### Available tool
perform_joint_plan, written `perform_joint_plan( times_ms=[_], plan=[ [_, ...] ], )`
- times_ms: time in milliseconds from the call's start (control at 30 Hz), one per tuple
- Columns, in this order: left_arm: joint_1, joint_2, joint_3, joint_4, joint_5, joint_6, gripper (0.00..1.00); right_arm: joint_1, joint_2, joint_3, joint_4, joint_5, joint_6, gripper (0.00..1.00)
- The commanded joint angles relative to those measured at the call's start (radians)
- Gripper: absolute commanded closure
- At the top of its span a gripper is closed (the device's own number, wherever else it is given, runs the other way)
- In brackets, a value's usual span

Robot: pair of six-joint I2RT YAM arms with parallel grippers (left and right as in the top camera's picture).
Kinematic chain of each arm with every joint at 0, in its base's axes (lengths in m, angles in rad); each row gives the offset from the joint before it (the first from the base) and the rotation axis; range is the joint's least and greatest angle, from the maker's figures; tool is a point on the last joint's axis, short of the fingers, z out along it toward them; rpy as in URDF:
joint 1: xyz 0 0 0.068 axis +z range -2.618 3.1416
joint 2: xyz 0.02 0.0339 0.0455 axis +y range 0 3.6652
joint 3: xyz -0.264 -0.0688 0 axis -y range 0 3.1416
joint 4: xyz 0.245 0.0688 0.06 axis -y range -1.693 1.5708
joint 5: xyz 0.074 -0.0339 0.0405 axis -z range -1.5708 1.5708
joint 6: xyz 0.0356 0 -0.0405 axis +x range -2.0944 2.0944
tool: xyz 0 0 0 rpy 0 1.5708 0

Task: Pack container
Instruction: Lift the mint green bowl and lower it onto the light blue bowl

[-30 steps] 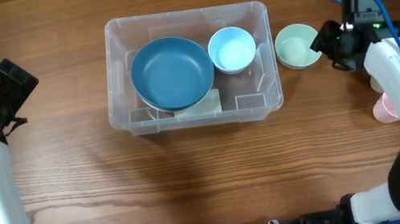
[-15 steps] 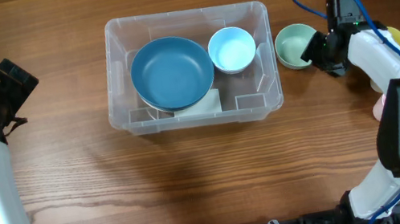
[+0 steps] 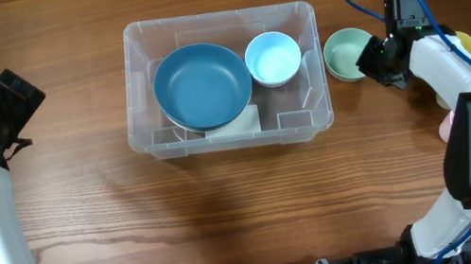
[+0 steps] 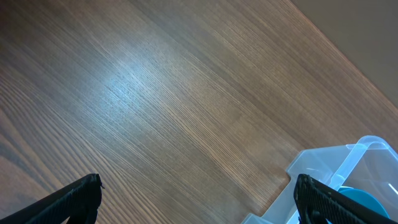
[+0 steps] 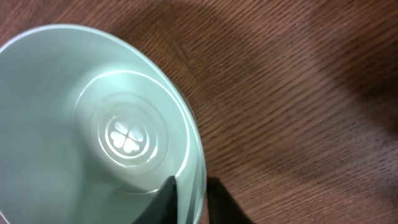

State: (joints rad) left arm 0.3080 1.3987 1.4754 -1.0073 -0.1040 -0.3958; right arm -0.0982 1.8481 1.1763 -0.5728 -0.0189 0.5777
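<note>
Now one container (image 3: 214, 17), two blue bowls (image 3: 202, 86) inside, one green bowl (image 3: 345, 54) outside.

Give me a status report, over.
Left pincer open, parked left. Right pincer shut on green bowl rim, beside bin. Bin between them.

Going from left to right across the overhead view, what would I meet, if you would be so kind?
The left gripper → container, holding large blue bowl then small light blue bowl → pale green bowl → right gripper.
</note>
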Motion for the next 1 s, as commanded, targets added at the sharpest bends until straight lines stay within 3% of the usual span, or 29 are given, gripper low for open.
perform_joint_plan(
  times_ms=[0,467,967],
  plan=[
    [0.005,-0.008,0.013,0.0,0.001,-0.009,0.0,0.0,0.009,-0.006,-0.008,-0.006,-0.002,0.91],
    [0.005,-0.008,0.013,0.0,0.002,-0.009,0.0,-0.001,-0.016,-0.004,-0.014,-0.002,-0.039,0.96],
    [0.005,-0.008,0.013,0.0,0.001,-0.009,0.0,-0.001,-0.52,-0.001,-0.12,0.147,-0.147,0.96]
  ],
)
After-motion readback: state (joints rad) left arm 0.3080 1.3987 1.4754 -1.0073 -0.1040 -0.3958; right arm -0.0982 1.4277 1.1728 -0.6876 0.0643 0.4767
